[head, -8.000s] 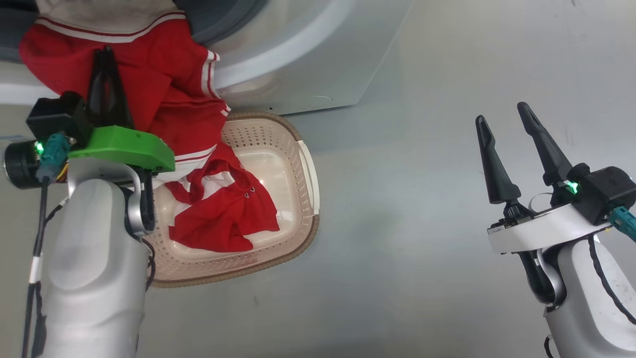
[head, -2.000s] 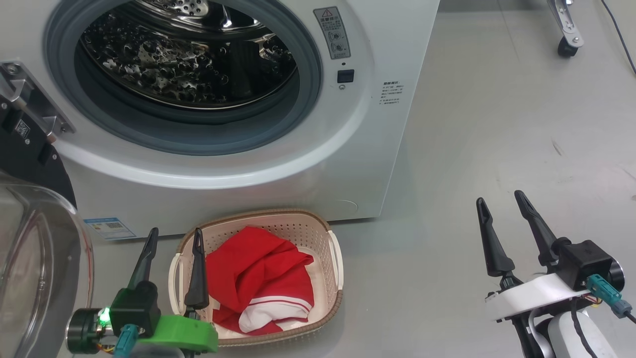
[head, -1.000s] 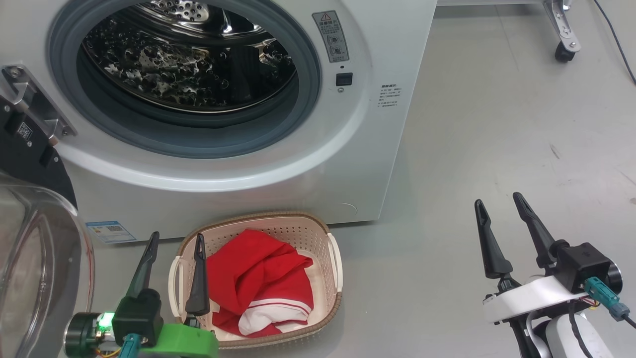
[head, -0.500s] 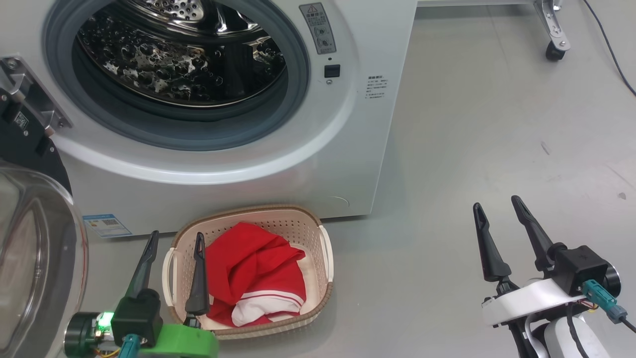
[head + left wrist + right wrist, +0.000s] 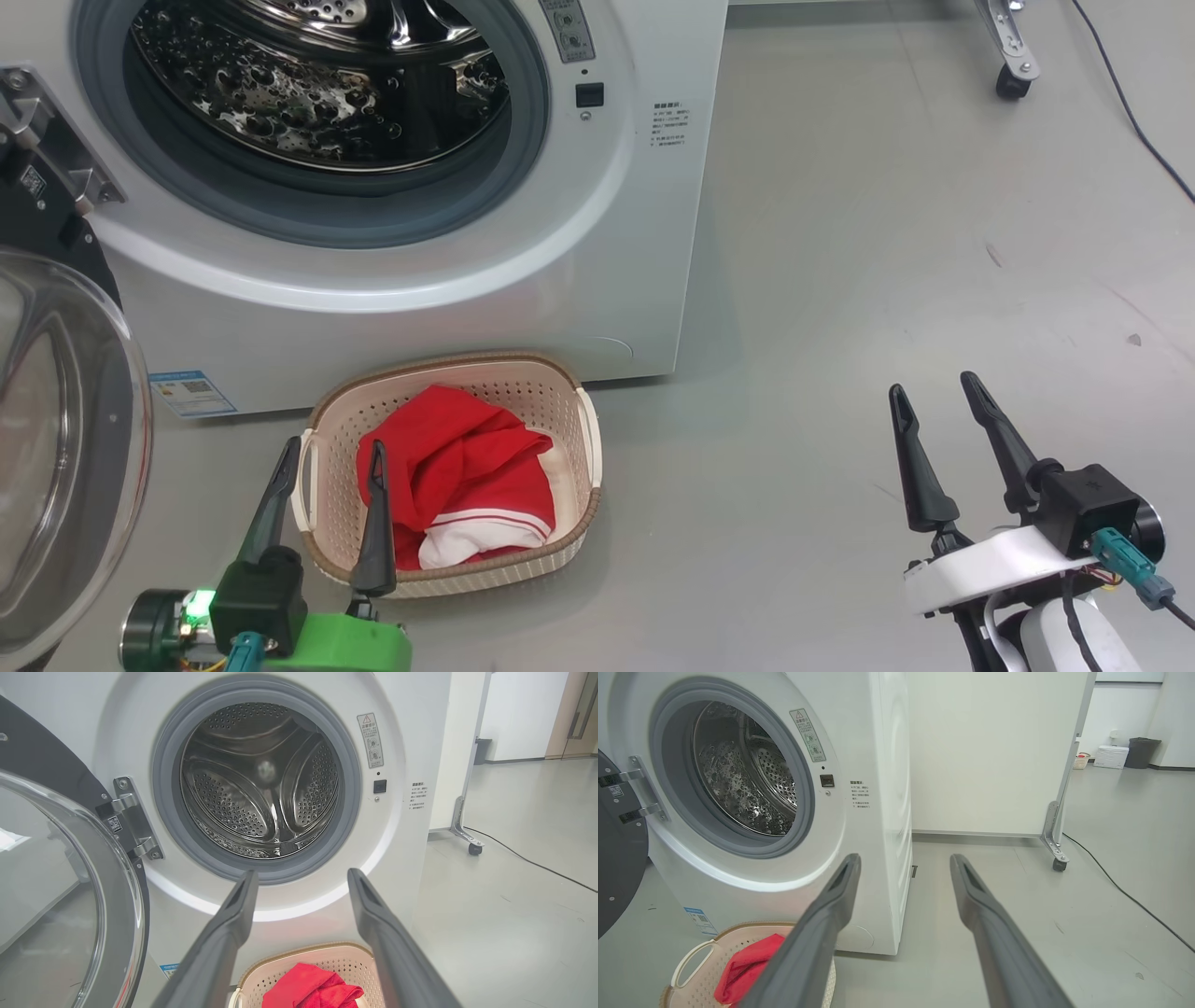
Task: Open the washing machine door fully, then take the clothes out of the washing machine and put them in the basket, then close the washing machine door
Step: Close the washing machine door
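Left wrist view peers into the drum; head view catches clothes in the basket, handles left and right, long axis unclear. Left gripper, right gripper spread, unladen.

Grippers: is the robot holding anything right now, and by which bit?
Nothing is held. The left gripper and the right gripper are both open and empty; the clothes lie in the basket.

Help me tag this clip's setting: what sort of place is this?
Probably a lab or test space, not a home laundry: the washing machine stands on a grey floor beside a wheeled white partition, with a cable trailing past.
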Controlling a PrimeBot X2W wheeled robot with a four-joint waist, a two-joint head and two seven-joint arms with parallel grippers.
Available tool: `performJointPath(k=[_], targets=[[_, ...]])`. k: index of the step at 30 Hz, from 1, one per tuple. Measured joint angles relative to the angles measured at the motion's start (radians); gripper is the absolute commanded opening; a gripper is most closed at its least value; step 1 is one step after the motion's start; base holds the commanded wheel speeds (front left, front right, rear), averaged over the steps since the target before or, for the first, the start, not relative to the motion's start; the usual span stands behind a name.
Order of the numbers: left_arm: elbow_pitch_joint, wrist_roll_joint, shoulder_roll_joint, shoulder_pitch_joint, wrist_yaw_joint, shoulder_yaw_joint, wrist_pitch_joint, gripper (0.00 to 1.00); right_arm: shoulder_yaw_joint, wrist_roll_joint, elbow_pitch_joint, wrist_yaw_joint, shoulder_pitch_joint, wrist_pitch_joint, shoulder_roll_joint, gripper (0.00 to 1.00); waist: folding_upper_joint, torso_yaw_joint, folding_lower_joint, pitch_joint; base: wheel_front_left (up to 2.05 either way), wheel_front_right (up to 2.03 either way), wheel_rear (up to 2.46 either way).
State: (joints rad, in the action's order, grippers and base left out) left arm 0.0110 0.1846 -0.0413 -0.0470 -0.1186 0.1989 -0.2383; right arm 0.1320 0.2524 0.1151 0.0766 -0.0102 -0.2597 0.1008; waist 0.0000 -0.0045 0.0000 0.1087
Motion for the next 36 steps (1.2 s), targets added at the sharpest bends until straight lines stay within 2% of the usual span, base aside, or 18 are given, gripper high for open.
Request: performJointPath(k=[28, 36], targets=[[-0.023, 0.000, 0.000, 0.000, 0.000, 0.003, 0.001, 1.00, -0.006, -0.008, 0.002, 0.000, 0.000, 0.000, -0.003, 1.00, 0.0000, 0.009, 0.0000, -0.003, -0.17, 0.17, 0.00], [-0.027, 0.000, -0.001, 0.000, 0.000, 0.032, 0.003, 1.00, -0.029, -0.008, -0.003, -0.009, 0.004, 0.000, 0.003, 1.00, 0.0000, 0.033, 0.0000, -0.003, 0.00, 0.00, 0.00]])
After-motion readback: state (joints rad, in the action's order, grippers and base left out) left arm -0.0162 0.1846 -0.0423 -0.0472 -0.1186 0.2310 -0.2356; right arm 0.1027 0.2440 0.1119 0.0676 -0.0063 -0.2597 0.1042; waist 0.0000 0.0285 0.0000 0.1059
